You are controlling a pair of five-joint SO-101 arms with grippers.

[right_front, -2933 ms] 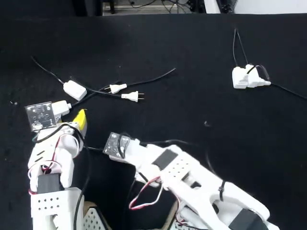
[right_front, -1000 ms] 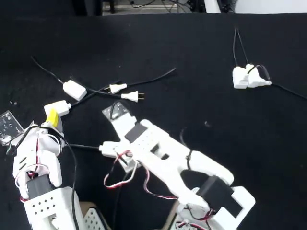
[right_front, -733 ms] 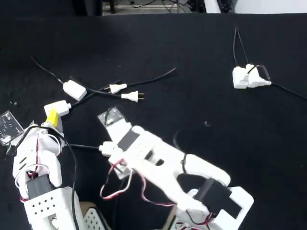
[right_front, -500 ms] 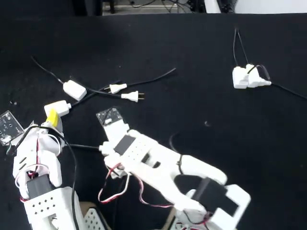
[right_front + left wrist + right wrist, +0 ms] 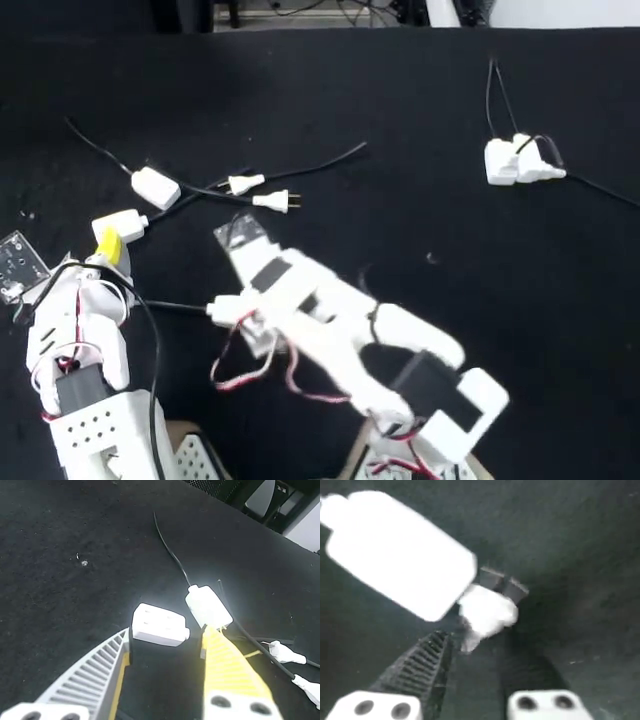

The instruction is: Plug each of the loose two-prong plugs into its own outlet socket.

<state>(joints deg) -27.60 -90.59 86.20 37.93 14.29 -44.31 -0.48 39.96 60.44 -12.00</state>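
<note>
Two loose plugs lie flat, side by side on the black counter [image 5: 400,100], mid-left in the high view. They are the far plug [image 5: 245,183] and the near plug [image 5: 275,201], prongs pointing to that view's left and right respectively, neither in a socket. Black cords [image 5: 320,160] run past and cross just beside them. The corded socket [image 5: 155,187] sits just left of the plugs, its cord trailing off to the far left. A bit nearer the arms lies the plain socket block [image 5: 120,225].

The left pincer [image 5: 166,632] is released, w/ a white finger on one side and a yellow one on the other. It straddles the plain socket block w/o visibly touching it, and the corded socket lies just past the yellow finger's tip.

Close to the arms, at the right arm's front end, a white corded piece [image 5: 222,310] lies on the counter w/ its black cord running toward the left arm. In the right wrist view the right pincer [image 5: 479,640] has a small white plug [image 5: 487,611] w/ dark prongs just ahead of it, beside a big white block [image 5: 400,555]. It's all blur there — can't tell if the pincer is clenched on the plug or released.

Well apart, at the far right of the high view, the far-right socket [image 5: 500,160] has a seated plug [image 5: 535,165] in it, w/ cords leading off both ways.
</note>
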